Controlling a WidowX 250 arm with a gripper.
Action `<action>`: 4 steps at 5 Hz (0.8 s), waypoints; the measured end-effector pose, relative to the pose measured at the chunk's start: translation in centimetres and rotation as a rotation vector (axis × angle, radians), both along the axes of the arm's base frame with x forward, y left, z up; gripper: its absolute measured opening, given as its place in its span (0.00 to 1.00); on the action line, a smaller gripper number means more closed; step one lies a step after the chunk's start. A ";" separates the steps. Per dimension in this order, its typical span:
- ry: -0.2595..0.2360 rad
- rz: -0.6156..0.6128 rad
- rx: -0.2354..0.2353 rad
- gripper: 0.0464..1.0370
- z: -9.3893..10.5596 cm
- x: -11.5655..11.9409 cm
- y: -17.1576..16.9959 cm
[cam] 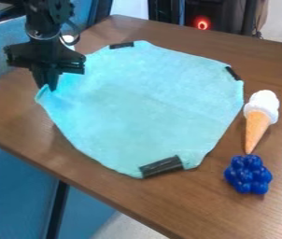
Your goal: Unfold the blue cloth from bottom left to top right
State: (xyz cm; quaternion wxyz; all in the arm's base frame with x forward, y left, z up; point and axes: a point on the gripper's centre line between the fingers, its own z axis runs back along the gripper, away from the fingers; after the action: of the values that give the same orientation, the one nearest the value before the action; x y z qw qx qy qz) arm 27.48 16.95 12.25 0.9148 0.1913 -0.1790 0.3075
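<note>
The gripper [48,87] hangs at the upper left of the camera view, its fingertips close together at the left corner of the light blue cloth [144,102]. It is shut on that corner, where the edge curls up a little. The rest of the cloth lies spread over the wooden table, with faint creases across its middle. Black tape strips lie at its top edge, right corner and bottom edge.
A toy ice cream cone [256,128] lies right of the cloth, with a dark blue bumpy toy [248,174] just below it. The table's [16,116] front edge slants from left to bottom right.
</note>
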 end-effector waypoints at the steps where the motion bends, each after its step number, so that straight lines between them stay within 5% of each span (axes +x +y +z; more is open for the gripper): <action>1: 0.068 0.025 0.095 0.04 0.6 -0.6 0.3; 2: 0.146 0.005 0.133 0.20 0.0 -0.6 0.5; 4: 0.145 0.109 0.086 0.78 1.5 -0.3 1.3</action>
State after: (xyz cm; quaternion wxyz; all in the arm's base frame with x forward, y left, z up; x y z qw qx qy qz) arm 27.14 18.21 13.72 0.8981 0.2617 -0.1146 0.3343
